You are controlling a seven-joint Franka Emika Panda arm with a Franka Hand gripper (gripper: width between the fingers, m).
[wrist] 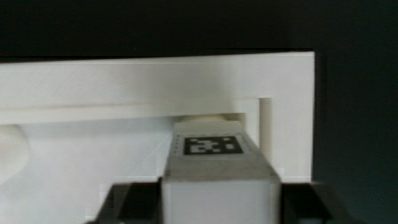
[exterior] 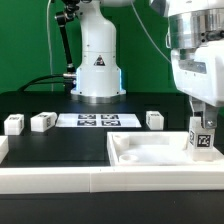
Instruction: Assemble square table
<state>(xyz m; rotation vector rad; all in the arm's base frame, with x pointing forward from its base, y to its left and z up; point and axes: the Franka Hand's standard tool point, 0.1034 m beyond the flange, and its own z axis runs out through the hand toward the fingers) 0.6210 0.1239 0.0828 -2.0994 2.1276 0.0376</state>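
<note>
Black table, green backdrop: held one leg at the square slab corner.
Clamped gripper jaws tight on it; likely needed setting plumb and square, then easing down.

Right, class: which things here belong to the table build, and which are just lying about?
Job: square slab; held leg, gripped by the pincer; three loose legs.
Lying about: marker board; long border wall.

Claw clamps upright leg at square tabletop corner; three loose legs near marker board.
</note>
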